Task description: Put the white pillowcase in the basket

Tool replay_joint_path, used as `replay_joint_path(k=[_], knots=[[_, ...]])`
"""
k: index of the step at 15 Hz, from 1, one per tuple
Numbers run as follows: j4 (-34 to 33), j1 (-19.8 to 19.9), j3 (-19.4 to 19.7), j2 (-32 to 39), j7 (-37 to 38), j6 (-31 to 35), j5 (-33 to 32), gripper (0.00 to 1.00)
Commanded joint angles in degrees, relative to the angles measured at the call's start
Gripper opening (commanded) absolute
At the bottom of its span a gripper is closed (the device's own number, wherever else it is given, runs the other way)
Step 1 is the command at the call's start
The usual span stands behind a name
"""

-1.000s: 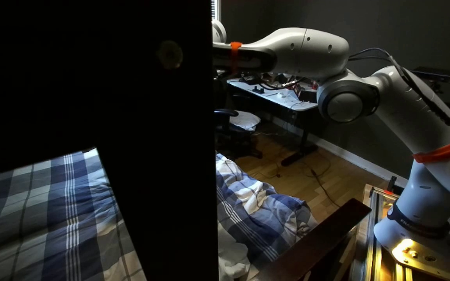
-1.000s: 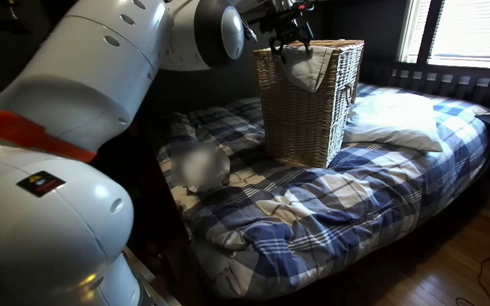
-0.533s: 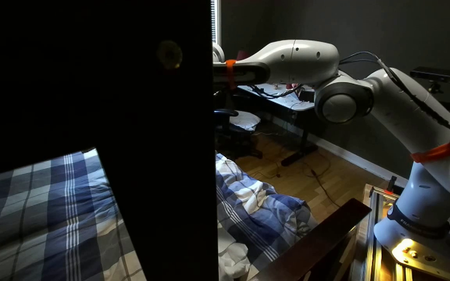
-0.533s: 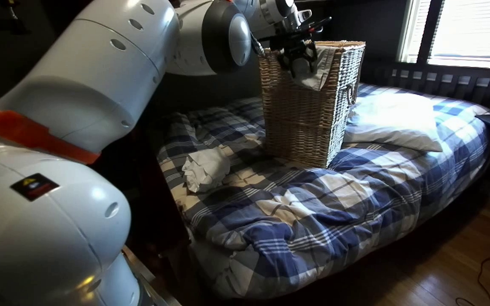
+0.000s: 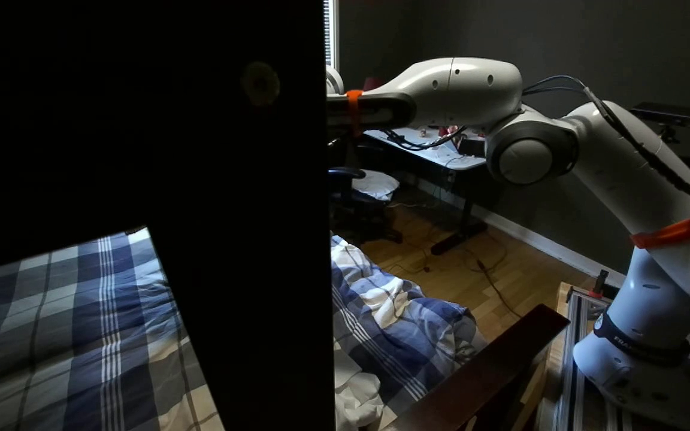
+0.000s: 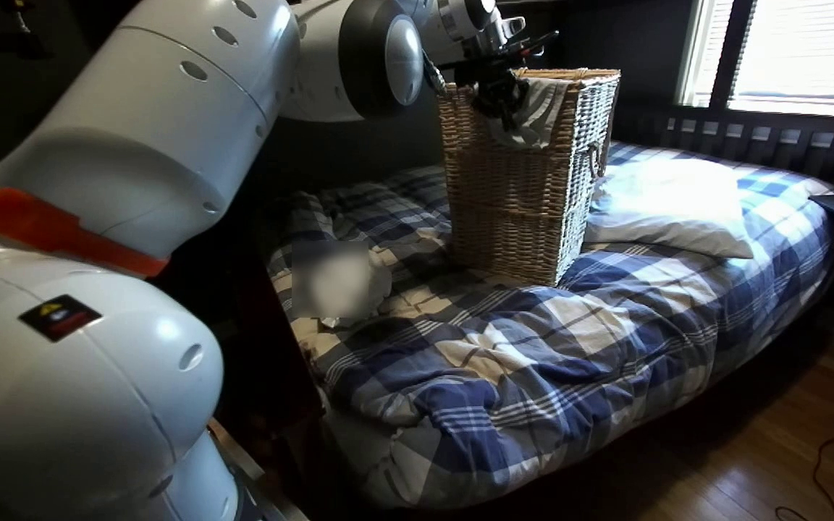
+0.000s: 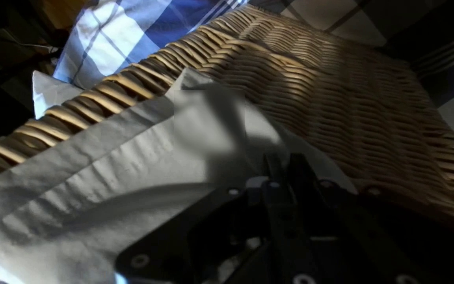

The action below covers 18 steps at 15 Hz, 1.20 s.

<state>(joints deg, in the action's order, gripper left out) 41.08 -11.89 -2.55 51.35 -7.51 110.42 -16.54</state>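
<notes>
The white pillowcase (image 6: pixel 546 105) hangs over the near rim of the tall wicker basket (image 6: pixel 504 202), a flap of it down the outside wall. In the wrist view the pillowcase (image 7: pixel 132 165) shows a wide hem lying along the rim of the basket (image 7: pixel 329 90). My gripper (image 7: pixel 285 157) is at this flap, its fingers (image 7: pixel 275 167) drawn close together with cloth pinched at the tips. Seen in an exterior view, the gripper (image 6: pixel 508 119) points down just outside the rim. Shadow darkens the jaws, and the basket's inside is hidden.
The basket stands on a bed with a plaid cover (image 6: pixel 475 362). A crumpled white cloth (image 6: pixel 352 282), partly blurred, lies left of it, and a white pillow (image 6: pixel 677 210) to its right. A dark panel (image 5: pixel 201 149) blocks much of an exterior view.
My gripper has come down from above the rim to the hanging flap, and its fingers have closed on the cloth. The flap's lower corner is now bunched and slightly higher.
</notes>
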Motion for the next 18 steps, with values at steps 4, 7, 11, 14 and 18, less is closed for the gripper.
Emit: replay_joint_path(k=[4,7,11,14,18], knots=[[5.3,-1.7,-0.4,-7.2,5.8,-2.6,0.4,0.00],[5.6,-3.7,0.1,-12.8,7.6,-12.0,-0.5,0.00],[1.2,-4.8,0.8,-15.3,7.2,-6.6,-3.2,0.00],[0.8,-4.3,1.3,-14.4,4.9,4.5,-6.6,0.00],[1.0,-1.3,2.6,-8.9,3.8,23.8,-10.9,0.00]])
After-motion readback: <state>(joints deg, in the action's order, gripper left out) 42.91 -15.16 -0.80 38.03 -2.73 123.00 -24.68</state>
